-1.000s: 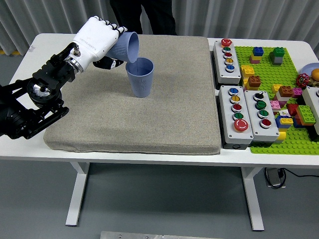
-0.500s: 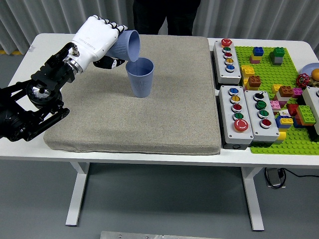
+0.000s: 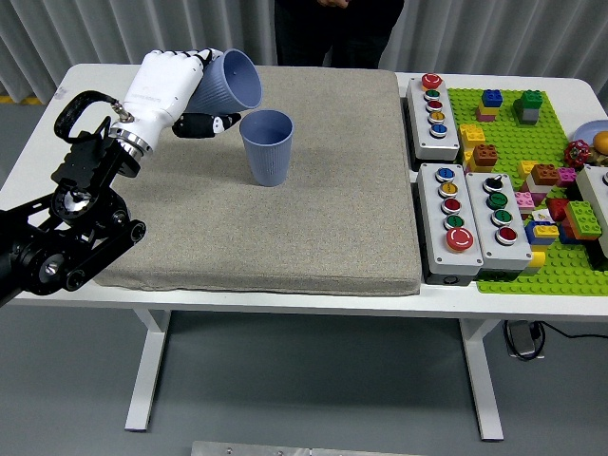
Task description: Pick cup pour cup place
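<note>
— Since a moment ago the held cup point(image 3: 228, 81) has been drawn back to the left and lifted off the standing cup point(image 3: 267, 145); its mouth, which was tipped over the other rim, is now turned up and to the right.

— So the pour is judged to be over?

— Most likely, and the placing step is taken to be next. The held cup is wrapped by the curled fingers of the left hand point(image 3: 169, 87), thumb underneath, and is carried above the far left part of the mat point(image 3: 313, 237), just beside the standing cup but apart from it.

— What is called for next?

— The cup must be righted and lowered onto a bare part of the mat, then the fingers released. Room is to be kept from the standing cup (it could be knocked over by the fingers).

— Anything else in the way?

— Little. Button boxes point(image 3: 473, 214) and a green plate of bricks point(image 3: 541, 171) are set well to the right. A person point(image 3: 332, 24) is standing at the far edge. The right hand is not seen.
</note>
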### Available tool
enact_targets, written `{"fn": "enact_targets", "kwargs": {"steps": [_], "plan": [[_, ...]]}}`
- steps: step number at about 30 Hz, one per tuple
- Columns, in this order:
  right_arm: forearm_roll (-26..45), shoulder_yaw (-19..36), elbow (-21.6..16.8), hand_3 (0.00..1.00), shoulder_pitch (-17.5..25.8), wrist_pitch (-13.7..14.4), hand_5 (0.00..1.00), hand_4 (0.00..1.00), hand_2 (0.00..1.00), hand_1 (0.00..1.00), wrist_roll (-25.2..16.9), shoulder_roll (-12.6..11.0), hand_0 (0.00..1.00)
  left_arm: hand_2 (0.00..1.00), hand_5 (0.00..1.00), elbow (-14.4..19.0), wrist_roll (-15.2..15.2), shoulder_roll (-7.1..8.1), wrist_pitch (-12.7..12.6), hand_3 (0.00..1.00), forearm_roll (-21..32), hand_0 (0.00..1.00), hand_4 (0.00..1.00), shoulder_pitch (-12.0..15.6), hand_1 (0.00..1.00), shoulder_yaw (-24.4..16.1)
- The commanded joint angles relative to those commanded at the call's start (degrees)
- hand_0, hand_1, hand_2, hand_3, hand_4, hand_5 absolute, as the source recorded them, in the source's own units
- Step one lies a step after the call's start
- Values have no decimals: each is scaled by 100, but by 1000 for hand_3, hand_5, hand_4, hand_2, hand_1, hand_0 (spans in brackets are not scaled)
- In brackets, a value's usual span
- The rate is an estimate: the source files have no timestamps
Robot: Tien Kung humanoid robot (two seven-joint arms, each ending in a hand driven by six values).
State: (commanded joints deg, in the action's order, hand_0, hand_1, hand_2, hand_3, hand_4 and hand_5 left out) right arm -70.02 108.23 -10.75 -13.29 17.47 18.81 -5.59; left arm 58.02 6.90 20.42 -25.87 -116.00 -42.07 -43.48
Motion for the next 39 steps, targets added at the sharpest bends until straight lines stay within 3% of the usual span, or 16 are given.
{"fn": "enact_targets", "kwargs": {"steps": [5,14,18,27,32,39], "plan": [[-29,-6,1,563,20,2,180,2,571,621,-4,7,677,559,271,-101,-102,-275,-112,568,16,368,709,265,453,-557],[-64,8,-2,563,68,7,179,2,572,621,-4,14,677,554,275,-88,-153,-439,-172,568,-41,369,711,519,451,-879],[-112,27,-5,563,107,-3,180,2,572,621,5,22,677,551,280,-61,-261,-590,-318,567,354,368,710,713,451,-1108],[-67,13,2,563,71,-6,179,2,572,621,-14,18,677,547,285,172,-395,-952,-547,564,572,367,708,1091,448,-1678],[-65,25,5,563,57,-5,177,2,572,621,-22,18,677,545,287,411,-525,-1092,-734,564,963,365,706,1353,446,-1813],[-107,58,5,563,68,-12,178,2,572,621,-19,21,677,552,289,756,-840,-1209,-1050,568,1929,388,707,1772,451,-1728]]}}
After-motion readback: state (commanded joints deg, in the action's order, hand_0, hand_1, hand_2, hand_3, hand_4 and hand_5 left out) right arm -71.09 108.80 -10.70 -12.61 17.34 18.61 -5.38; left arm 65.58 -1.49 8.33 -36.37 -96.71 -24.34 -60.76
